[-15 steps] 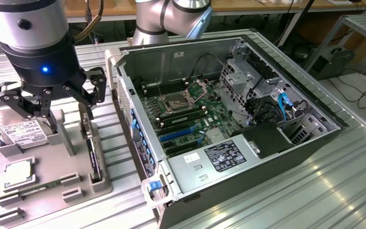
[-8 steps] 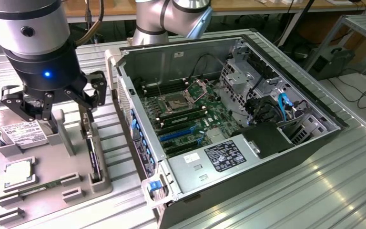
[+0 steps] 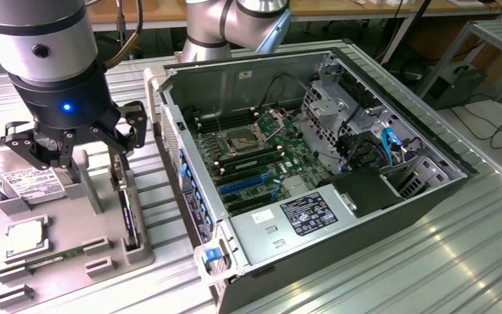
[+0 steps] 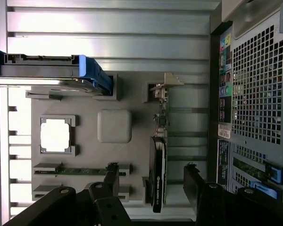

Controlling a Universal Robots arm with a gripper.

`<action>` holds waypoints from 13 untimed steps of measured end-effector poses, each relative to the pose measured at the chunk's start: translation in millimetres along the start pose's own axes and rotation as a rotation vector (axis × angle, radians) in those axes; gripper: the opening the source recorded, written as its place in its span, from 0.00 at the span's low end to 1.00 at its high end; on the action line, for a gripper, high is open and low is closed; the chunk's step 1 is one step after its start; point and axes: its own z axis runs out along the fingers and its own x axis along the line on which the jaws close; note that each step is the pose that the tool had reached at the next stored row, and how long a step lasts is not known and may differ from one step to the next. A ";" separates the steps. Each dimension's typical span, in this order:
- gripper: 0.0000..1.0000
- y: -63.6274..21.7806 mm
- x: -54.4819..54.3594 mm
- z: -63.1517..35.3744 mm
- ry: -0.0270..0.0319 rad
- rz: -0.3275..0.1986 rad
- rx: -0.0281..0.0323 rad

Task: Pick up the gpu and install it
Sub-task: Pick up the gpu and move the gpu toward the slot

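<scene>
My gripper [image 3: 72,154] hangs open and empty over the gpu [image 3: 127,212], which stands on edge in a grey tray [image 3: 76,222] on the ribbed metal table [image 3: 425,261]. Wooden desks [image 3: 155,10] are behind.

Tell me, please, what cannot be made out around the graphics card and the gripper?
- Graphics card: edge-on in the wrist view, faces hidden; its grey holder covers the lower edge.
- Hard drive: exterior view, the gripper covers part of its label.
- The gripper's body: wrist view, cut off by the picture edge.
</scene>
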 end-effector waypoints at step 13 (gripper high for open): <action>0.66 -2.0 -2.6 17.6 0.0036 -0.001 0.0030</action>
